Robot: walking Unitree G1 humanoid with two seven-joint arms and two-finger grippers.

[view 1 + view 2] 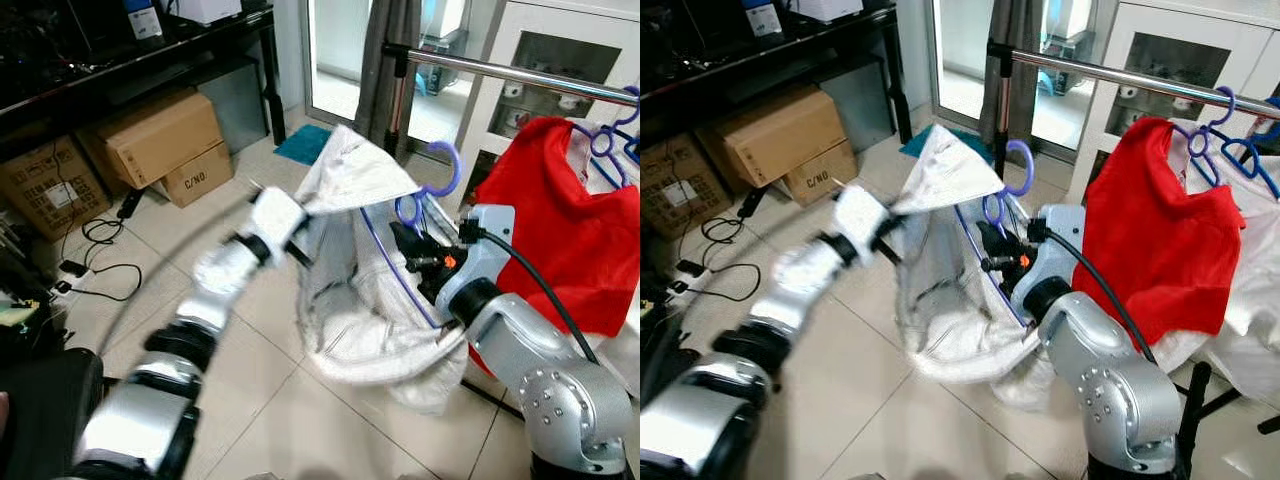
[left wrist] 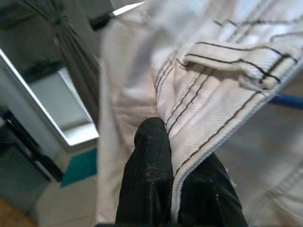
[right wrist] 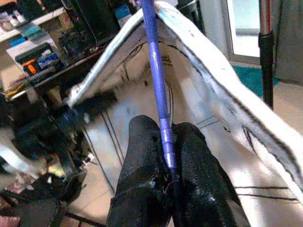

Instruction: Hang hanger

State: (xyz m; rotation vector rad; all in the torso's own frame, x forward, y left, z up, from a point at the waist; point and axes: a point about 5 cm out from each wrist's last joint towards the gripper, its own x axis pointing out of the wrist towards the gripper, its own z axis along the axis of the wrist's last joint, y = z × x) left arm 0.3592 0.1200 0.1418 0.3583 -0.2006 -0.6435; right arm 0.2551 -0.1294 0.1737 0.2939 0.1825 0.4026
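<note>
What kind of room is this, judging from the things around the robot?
Probably a home utility or laundry corner: a clothes rail with a red garment on hangers, cardboard boxes under a dark table, tiled floor.

Garment point(image 1: 345, 290) hanging on the hanger point(image 1: 425, 200) between both end effectors, left end effector point(image 1: 300, 255) gripping its left edge, right end effector point(image 1: 420, 262) clamping the hanger, rail point(image 1: 520, 75) running above behind, boxes point(image 1: 150, 140) sitting far left.

"C/NO" printed on the small cardboard box point(image 1: 196, 173) on the floor, other labels unreadable
</note>
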